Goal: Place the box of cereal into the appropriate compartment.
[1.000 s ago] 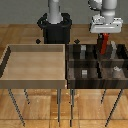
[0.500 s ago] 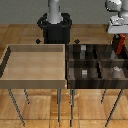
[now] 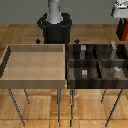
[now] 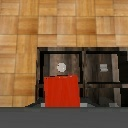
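The box of cereal, a slim red box [image 3: 121,29], hangs at the exterior view's right edge, high above the dark compartment tray [image 3: 98,64]. My gripper [image 3: 121,15] is shut on its top; only part of the gripper shows at the frame's edge. In the wrist view the red box [image 4: 61,91] fills the near middle, held in the jaws, with the tray's compartments [image 4: 81,70] far below it. One compartment holds a round pale thing [image 4: 61,67], another a small grey block [image 4: 104,68].
A large light wooden tray [image 3: 35,62] stands on thin legs at the exterior view's left, next to the dark tray. Small grey blocks [image 3: 84,72] lie in several compartments. The robot's black base [image 3: 55,27] stands behind both trays. The floor is wood.
My gripper has lifted the red box up and toward the exterior view's right, from just above the dark tray to high at the frame's edge.
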Available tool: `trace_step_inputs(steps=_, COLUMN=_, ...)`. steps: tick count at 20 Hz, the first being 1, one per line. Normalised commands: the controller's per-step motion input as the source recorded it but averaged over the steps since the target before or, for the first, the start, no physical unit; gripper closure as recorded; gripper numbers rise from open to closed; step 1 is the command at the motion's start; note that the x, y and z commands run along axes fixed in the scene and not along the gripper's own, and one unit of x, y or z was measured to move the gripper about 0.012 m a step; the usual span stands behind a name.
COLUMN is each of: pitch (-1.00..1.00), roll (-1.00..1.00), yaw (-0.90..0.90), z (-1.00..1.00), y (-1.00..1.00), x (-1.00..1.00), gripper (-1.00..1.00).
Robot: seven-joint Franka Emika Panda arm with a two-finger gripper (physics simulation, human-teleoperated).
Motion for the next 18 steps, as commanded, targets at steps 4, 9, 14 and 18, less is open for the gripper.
trace_step_inputs(steps=4, pitch=0.00, roll=0.00, yaw=0.00, z=0.00, y=-0.25, x=0.00, gripper=1.00)
trace_step_inputs(steps=9, pitch=0.00, roll=0.00, yaw=0.00, z=0.00, y=-0.20, x=-0.60, gripper=1.00)
trace_step_inputs(steps=14, pitch=0.00, roll=0.00, yaw=0.00, z=0.00, y=0.00, x=-1.00, gripper=1.00)
trace_step_inputs(steps=18, pitch=0.00, roll=0.00, yaw=0.00, z=-0.04, y=0.00, x=-0.75, gripper=1.00)
